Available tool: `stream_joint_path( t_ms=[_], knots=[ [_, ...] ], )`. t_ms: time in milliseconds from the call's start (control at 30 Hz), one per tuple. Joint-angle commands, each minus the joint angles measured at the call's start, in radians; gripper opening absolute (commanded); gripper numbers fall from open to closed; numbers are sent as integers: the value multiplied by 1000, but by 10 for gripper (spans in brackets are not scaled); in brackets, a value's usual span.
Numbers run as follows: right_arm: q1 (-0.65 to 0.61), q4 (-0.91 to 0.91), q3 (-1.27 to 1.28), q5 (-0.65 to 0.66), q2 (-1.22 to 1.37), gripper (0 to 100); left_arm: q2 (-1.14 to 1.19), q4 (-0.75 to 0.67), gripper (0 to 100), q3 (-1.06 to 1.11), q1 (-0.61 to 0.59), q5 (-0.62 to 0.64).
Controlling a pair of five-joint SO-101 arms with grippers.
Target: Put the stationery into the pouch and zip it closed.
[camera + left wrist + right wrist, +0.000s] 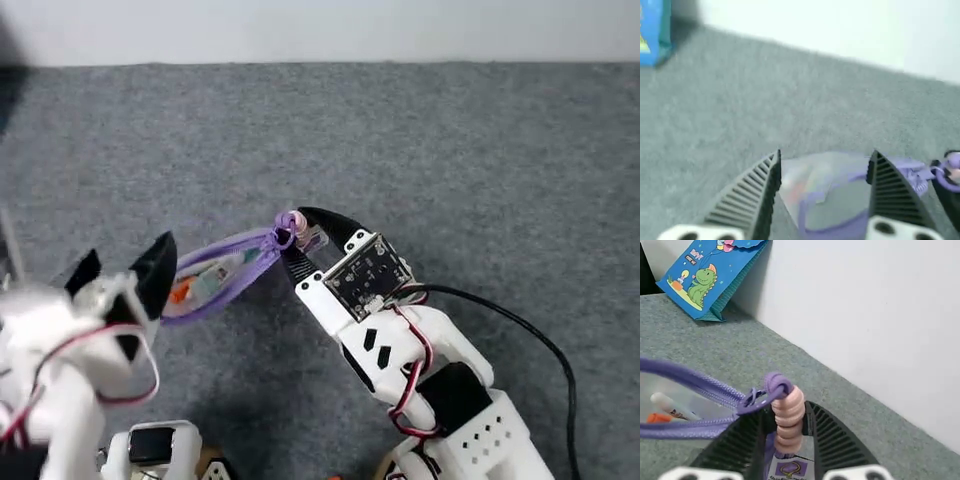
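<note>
A clear pouch (215, 272) with purple zip edges hangs above the grey carpet, with a pen (670, 407) and an orange item inside. My right gripper (293, 232) is at the pouch's right end, shut on the zipper pull (787, 420), a pink coil on a purple loop. Behind the slider the two zip edges (695, 385) stand apart. My left gripper (125, 262) hangs open over the pouch's left end. In the left wrist view the pouch (825, 200) lies between and beyond the spread fingers (760, 195).
A blue gift bag (710, 275) with a dinosaur leans against the white wall at the far edge of the carpet (450, 150), and its corner shows as the blue bag (652, 32) in the left wrist view. A black cable (520, 325) runs beside the right arm.
</note>
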Motion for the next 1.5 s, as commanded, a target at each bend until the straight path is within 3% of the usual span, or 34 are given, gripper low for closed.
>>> stream_joint_path(
  t_ms=[0,267,467,667,767,1100,1467],
  knots=[
    [15,-24,-80,17,-25,8,-58,20,268,-45,8,-57],
    [16,-77,-215,40,91,8,-63,20,261,-45,8,-80],
    [24,-44,-397,38,248,8,-63,20,155,-44,20,-86],
    [30,-10,-502,37,397,8,-57,21,95,-36,239,-135],
    [30,54,-580,-34,452,8,-63,21,81,28,330,-135],
    [54,168,-813,-150,602,8,-58,18,61,90,528,-124],
    [157,278,-934,-233,630,8,-57,18,52,36,477,-109]
  ],
)
